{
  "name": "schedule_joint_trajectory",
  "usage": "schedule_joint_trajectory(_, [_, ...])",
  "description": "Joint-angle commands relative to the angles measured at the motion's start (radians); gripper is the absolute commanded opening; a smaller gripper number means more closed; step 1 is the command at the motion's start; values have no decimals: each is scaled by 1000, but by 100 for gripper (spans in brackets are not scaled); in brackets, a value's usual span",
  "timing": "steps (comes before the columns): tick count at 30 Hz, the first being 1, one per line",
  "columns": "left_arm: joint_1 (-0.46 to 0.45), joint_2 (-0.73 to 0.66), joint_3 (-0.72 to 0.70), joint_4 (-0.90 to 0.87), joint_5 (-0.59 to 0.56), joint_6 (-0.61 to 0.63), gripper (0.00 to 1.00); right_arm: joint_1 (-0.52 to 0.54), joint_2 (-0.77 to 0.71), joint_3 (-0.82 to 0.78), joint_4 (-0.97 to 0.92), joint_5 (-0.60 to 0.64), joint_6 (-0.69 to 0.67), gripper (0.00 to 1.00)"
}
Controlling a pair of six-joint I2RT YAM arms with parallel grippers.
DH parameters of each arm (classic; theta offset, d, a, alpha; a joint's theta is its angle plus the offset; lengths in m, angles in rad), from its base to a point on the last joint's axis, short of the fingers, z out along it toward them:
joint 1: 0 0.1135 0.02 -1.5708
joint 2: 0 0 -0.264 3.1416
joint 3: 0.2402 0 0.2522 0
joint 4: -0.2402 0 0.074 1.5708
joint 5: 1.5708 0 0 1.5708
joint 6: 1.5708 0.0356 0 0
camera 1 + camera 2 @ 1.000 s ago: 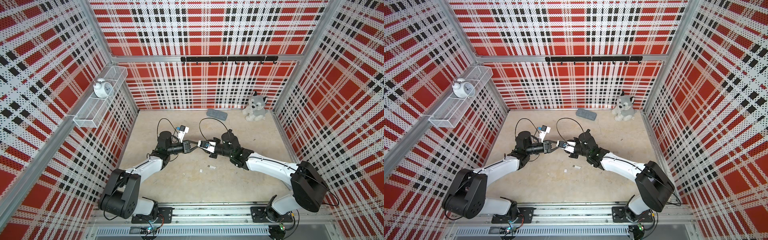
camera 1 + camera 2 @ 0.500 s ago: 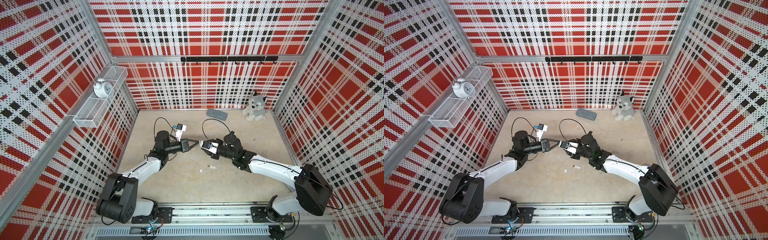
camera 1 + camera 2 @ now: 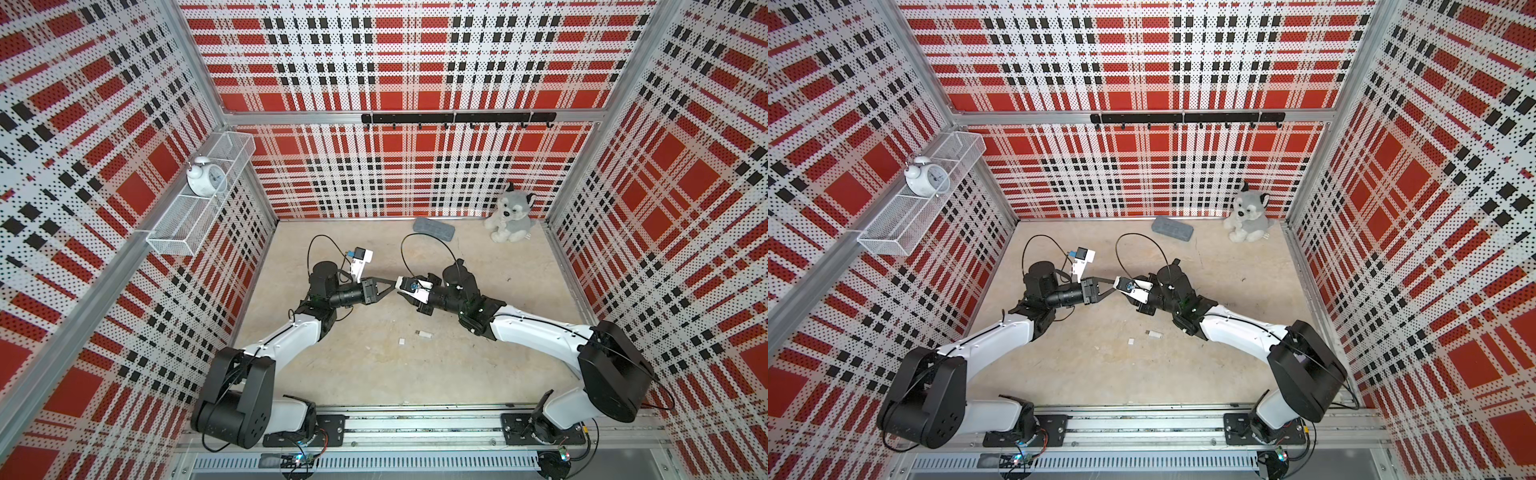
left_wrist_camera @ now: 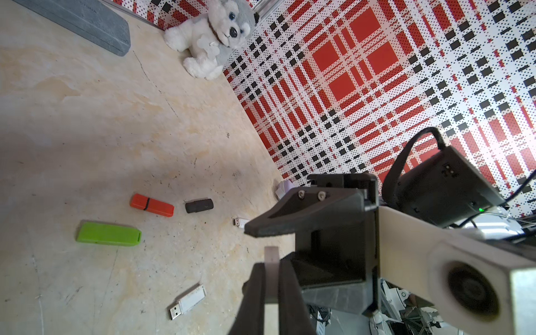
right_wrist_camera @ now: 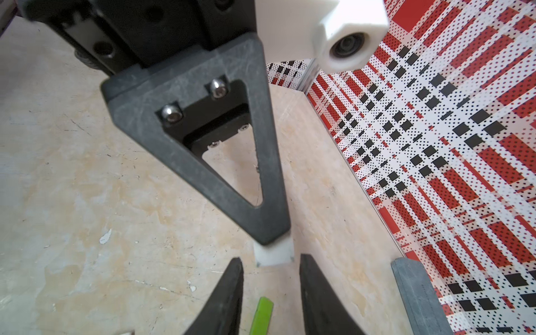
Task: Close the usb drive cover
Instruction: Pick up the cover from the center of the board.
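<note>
Where the two arms stretch in from left and right, their hands meet tip to tip over the middle of the beige marbled tabletop (image 3: 353, 374).

Left hand (image 3: 390, 284): black triangular fingers are pinched on a small white plastic piece (image 4: 271, 253), which sticks out past the fingertips. Cannot tell whether this piece is a drive body or a cover.

Right hand (image 5: 269, 261): fingers stand a narrow gap apart and hold nothing. The free end of the white plastic piece lies just at the mouth of that gap and, in the right wrist view, touches neither finger.

Flat on the tabletop, nearer than the hands:
- white usb drive with a bare metal plug (image 3: 424, 333), uncovered
- small white cap (image 3: 401, 341), just beside the drive on its near-left side, apart from it

Also flat on the tabletop, seen from the left wrist view, close together but none touching:
- orange usb stick with a dark band (image 4: 151, 205)
- lime-green usb stick (image 4: 108, 234)
- short black usb stick (image 4: 199, 205)

Far edge: a flat grey textured case (image 3: 433, 230). A grey-and-white plush husky (image 3: 509, 214) sits in the far right corner.

Left wall: a white wire-mesh shelf (image 3: 174, 232) carries a white twin-bell alarm clock (image 3: 205, 178).
</note>
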Motion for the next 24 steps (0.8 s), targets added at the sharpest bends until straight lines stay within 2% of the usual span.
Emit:
schedule_joint_trajectory(1, [-3, -12, 7, 10, 18, 2, 0, 2, 14, 32, 26, -19, 18, 36])
schedule_joint_trajectory(10, [-4, -7, 10, 11, 15, 0, 0, 2, 13, 40, 22, -4, 12, 33])
schedule_joint_trajectory(12, [-4, -7, 11, 12, 14, 0, 0, 2, 15, 42, 8, -10, 0, 24])
schedule_joint_trajectory(16, [-5, -4, 14, 11, 11, -1, 0, 2, 16, 45, -3, -14, -9, 20])
schedule_joint_trajectory(21, [-11, 12, 19, 10, 27, -1, 15, 2, 15, 51, -20, -30, -33, 17])
schedule_joint_trajectory(24, [-14, 21, 21, 10, 37, 1, 15, 2, 19, 62, -41, -32, -43, 17])
